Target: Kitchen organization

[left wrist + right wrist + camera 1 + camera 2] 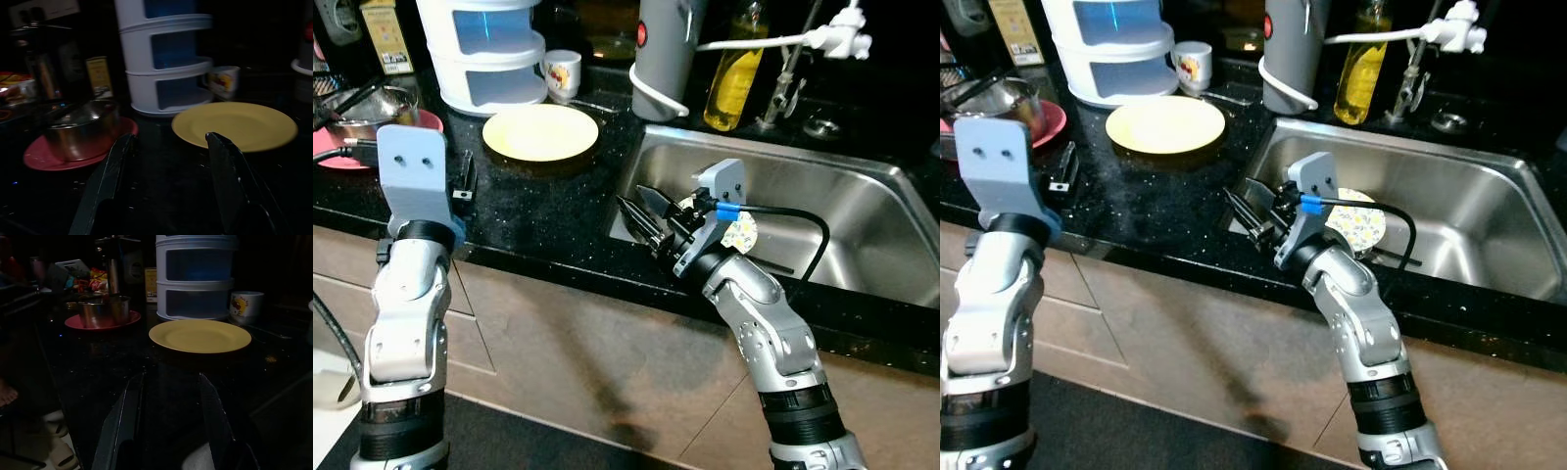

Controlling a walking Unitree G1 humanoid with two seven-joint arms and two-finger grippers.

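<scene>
A yellow plate [540,131] lies flat on the black speckled counter [538,211], just left of the steel sink [862,211] and in front of a white tiered container [489,54] with blue windows. A small white mug [564,72] with a printed picture stands beside that container, and further along the back edge are a grey cylindrical appliance [663,49] and a bottle of yellow oil [735,73] near the tap [793,59]. At the counter's far left a steel bowl [367,106] sits on a pink plate [352,157].

The right gripper [641,217] hangs at the sink's left edge, pointing towards the yellow plate — its two black fingers are spread apart with nothing between them. In the right wrist view those fingers [122,426] frame bare counter, with the plate well ahead of their tips. Behind this gripper's wrist, inside the sink, lies a round patterned plate [1361,220], partly hidden by the arm.

The left gripper [465,178] is held well above the counter to the left of the yellow plate, near the pink plate. Its fingers [105,181] stand apart and hold nothing; in the left wrist view the yellow plate's near rim sits just beyond the tip of one finger — the other points towards the bowl on the pink plate.
</scene>
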